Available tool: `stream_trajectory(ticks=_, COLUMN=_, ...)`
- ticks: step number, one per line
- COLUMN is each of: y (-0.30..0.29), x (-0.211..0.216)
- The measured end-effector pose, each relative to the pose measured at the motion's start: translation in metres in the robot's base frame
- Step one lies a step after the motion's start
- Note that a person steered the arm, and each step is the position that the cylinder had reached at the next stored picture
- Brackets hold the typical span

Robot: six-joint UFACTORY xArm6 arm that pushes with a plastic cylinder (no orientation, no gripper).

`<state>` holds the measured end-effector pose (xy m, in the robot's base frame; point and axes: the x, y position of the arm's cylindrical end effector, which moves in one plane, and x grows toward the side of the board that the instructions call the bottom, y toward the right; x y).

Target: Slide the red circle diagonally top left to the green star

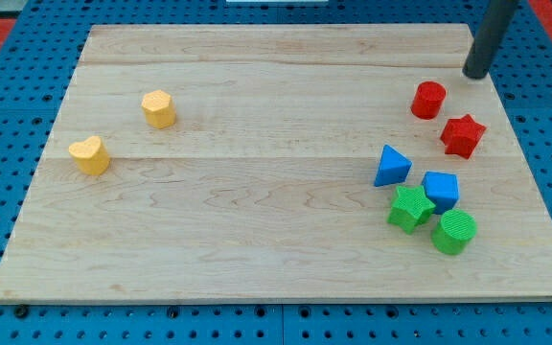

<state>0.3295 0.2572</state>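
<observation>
The red circle stands near the board's right edge, toward the view's top. My tip rests on the board just up and to the right of it, a short gap apart. The green star lies well below, at the lower right, touching the blue cube. The red star sits just below and right of the red circle.
A blue triangle sits above and left of the green star. A green circle lies at the star's lower right. A yellow hexagon-like block and a yellow heart sit at the left. The wooden board lies on a blue pegboard.
</observation>
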Motion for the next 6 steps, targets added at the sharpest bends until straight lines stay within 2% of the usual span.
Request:
stream_trajectory(ticks=1, y=-0.044, x=0.036)
stream_trajectory(ticks=2, y=-0.1, x=0.038)
stream_trajectory(ticks=6, y=-0.115, x=-0.016)
